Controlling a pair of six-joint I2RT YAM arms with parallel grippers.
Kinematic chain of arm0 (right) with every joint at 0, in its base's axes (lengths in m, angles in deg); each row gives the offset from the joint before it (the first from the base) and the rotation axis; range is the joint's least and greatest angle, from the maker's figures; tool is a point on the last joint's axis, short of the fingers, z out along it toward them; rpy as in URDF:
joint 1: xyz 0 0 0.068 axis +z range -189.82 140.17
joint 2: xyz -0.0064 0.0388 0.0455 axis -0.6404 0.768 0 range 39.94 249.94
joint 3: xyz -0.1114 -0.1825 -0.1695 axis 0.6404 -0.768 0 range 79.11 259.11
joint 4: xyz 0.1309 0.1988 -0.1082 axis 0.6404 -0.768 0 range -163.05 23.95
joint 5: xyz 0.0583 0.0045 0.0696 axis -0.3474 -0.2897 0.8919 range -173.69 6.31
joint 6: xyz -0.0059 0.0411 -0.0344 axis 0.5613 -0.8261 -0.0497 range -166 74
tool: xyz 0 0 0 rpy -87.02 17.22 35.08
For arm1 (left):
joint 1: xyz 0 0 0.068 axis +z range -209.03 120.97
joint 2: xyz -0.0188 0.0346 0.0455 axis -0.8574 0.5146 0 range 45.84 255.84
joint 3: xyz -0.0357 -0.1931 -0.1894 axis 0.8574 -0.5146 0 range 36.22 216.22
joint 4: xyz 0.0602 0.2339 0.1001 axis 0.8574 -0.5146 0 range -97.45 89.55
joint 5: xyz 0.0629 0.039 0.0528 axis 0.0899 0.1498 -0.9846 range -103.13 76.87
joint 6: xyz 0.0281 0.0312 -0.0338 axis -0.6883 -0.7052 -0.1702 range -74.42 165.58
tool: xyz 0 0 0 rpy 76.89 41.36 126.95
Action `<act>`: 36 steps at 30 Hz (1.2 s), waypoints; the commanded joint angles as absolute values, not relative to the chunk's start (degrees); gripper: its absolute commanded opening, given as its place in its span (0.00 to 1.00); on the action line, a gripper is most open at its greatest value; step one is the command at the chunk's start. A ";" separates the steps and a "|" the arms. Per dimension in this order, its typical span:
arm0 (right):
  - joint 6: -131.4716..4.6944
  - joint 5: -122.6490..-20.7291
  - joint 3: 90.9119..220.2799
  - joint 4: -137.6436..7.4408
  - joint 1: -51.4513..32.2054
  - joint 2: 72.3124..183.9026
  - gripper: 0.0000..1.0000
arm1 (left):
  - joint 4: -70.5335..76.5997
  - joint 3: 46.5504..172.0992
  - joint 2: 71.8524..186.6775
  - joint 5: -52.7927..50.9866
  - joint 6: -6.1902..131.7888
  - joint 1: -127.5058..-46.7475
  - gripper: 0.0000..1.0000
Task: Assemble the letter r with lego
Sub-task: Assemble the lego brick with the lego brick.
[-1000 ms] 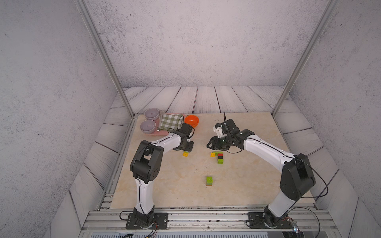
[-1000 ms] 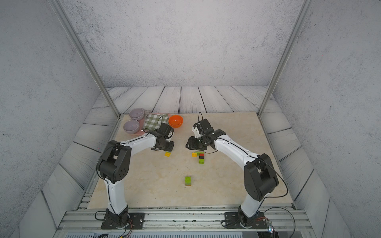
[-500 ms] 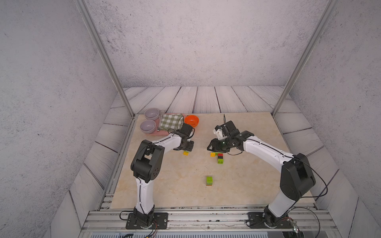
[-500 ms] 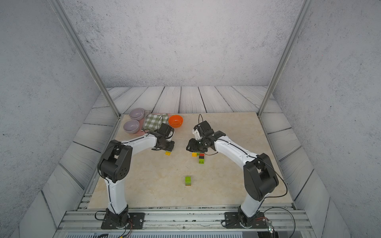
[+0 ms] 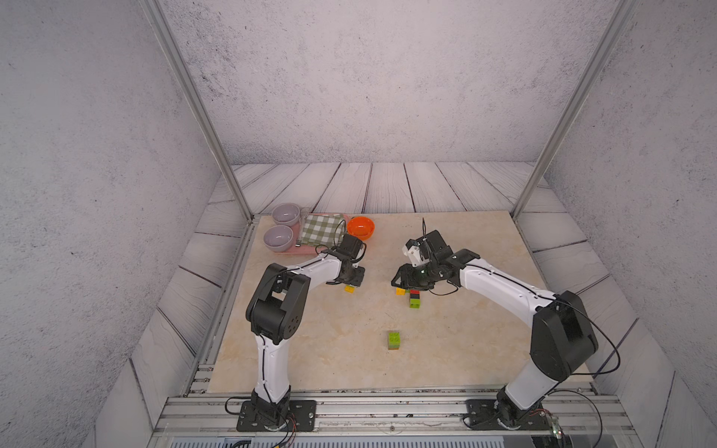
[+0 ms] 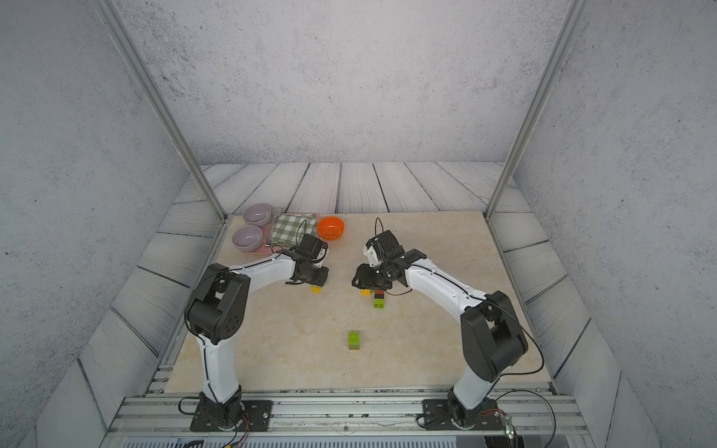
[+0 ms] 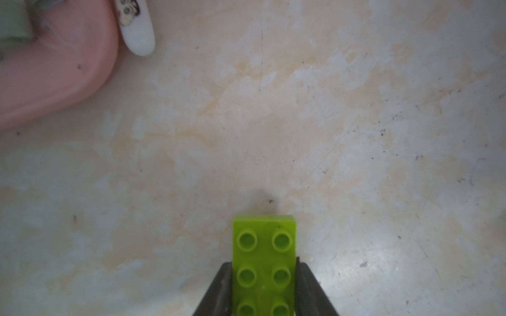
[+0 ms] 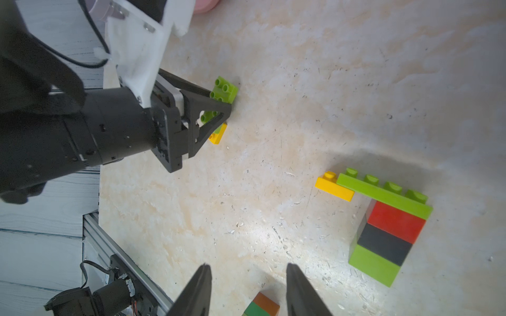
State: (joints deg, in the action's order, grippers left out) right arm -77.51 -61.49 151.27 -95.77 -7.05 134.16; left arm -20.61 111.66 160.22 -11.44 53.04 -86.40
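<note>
Your table point(image 5: 349, 372) carries a pink tray point(image 5: 288, 251) at its far left corner. In the tray lie a checked cloth point(image 5: 322, 229) and two grey bowls, the far bowl point(image 5: 286, 213) and the near bowl point(image 5: 278, 237), side by side. An orange bowl point(image 5: 361, 227) stands on the table itself, just beside the tray at the cloth's end.

The biggest lego piece is the build point(image 5: 414, 300), lying on its side near mid-table. Its stem is a lime block point(image 8: 373, 266), a black block point(image 8: 383, 245) and a red block point(image 8: 397, 221) in a row. A long lime brick point(image 8: 383, 197) runs across the red end, and a yellow brick point(image 8: 334, 187) is tucked under that long brick's free end.

Your left gripper point(image 7: 263, 262) is clamped on a lime brick point(image 7: 264, 246), between the tray and the build. The brick's studs face the wrist camera and its free end is down at the table. A second yellow piece point(image 8: 218, 134) sits right under it; you cannot tell from here whether the two are joined.

Your right gripper point(image 8: 247, 276) is well above the table, just beside the build, with its jaws apart and nothing between them. A brown-orange and dark green pair point(image 8: 261, 305) shows at the edge of the right wrist view, between the fingers and clear of both.

A lone stack point(image 5: 395, 340), lime on top, stands well apart from the rest, nearer the arm bases.
</note>
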 commanded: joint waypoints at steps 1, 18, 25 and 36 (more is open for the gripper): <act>-77.63 -61.45 150.22 -95.50 -7.13 132.05 0.48 | -22.24 107.32 160.74 -12.10 51.78 -87.79 0.00; -78.16 -62.46 148.45 -95.80 -7.13 129.81 0.48 | -19.02 101.14 156.09 -12.52 53.62 -89.87 0.00; -78.10 -62.88 150.03 -97.88 -7.35 127.29 0.48 | -20.31 101.24 149.14 -8.90 55.38 -89.88 0.00; -77.63 -70.29 142.94 -99.13 -8.61 109.76 0.56 | -30.35 104.46 130.88 2.45 51.87 -89.96 0.00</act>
State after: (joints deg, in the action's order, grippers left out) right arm -77.95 -67.24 145.19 -97.38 -8.56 112.85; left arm -25.99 103.31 134.35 -2.52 53.55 -89.68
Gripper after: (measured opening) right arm 0.552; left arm 0.360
